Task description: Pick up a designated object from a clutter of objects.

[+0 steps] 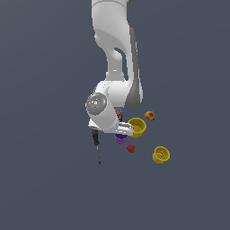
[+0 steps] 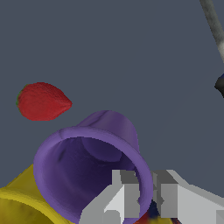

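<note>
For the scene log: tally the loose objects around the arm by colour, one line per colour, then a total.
Yellow: 2, a yellow cup by the gripper and another yellow cup
Purple: 1, the purple cup
Red: 1, the strawberry
Orange: 1, the orange fruit
Dark: 1, the screwdriver
Multicoloured: 1, a partly hidden object
Total: 7 visible; anything hidden behind the arm is not counted.

Both renders are evenly and rather dimly lit, with no cast shadows on the flat grey ground. The arm (image 1: 114,67) shows soft shading only (no glare). Edges are jagged and pixelated, coarsest on the purple cup (image 2: 94,164) up close.
</note>
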Action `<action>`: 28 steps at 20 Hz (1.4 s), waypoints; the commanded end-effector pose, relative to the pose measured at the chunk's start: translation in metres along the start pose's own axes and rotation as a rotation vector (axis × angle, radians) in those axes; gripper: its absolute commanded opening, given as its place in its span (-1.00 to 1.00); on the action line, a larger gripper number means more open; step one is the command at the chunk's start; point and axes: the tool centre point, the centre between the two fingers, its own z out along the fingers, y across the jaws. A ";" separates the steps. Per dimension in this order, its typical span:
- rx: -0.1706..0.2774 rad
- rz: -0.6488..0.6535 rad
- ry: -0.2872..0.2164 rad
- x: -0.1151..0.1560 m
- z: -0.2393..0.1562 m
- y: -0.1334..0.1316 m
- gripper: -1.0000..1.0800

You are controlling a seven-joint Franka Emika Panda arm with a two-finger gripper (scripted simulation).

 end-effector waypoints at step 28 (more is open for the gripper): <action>-0.002 0.000 0.003 -0.116 -0.250 -0.057 -1.00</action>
